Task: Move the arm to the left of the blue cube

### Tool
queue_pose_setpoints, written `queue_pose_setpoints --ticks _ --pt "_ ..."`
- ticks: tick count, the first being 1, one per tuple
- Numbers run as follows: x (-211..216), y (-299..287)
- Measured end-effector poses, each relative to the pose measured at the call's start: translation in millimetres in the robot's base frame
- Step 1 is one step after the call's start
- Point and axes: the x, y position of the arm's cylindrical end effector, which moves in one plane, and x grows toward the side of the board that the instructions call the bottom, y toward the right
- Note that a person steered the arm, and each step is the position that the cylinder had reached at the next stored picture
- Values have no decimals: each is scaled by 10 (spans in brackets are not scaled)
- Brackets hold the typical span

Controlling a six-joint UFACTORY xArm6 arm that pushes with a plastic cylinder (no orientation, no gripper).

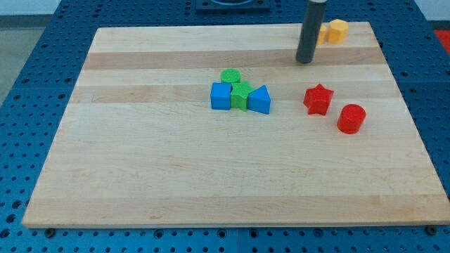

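Observation:
The blue cube (pixel 221 96) sits near the middle of the wooden board (pixel 176 161). It touches a green star-like block (pixel 241 95) on its right. A blue triangular block (pixel 259 100) sits right of that, and a green cylinder (pixel 230 76) lies just above the group. My tip (pixel 304 60) is at the view's upper right, well above and to the right of the blue cube, touching no block.
A red star (pixel 318 99) and a red cylinder (pixel 351 119) lie at the right. A yellow block (pixel 338 30) and an orange one (pixel 323 33) partly hidden by the rod sit at the board's top edge.

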Motion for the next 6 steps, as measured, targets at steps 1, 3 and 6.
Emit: queue_pose_setpoints --ticks 1,3,6 --pt "42 -350" --pt "42 -1193" --pt "682 -2202"
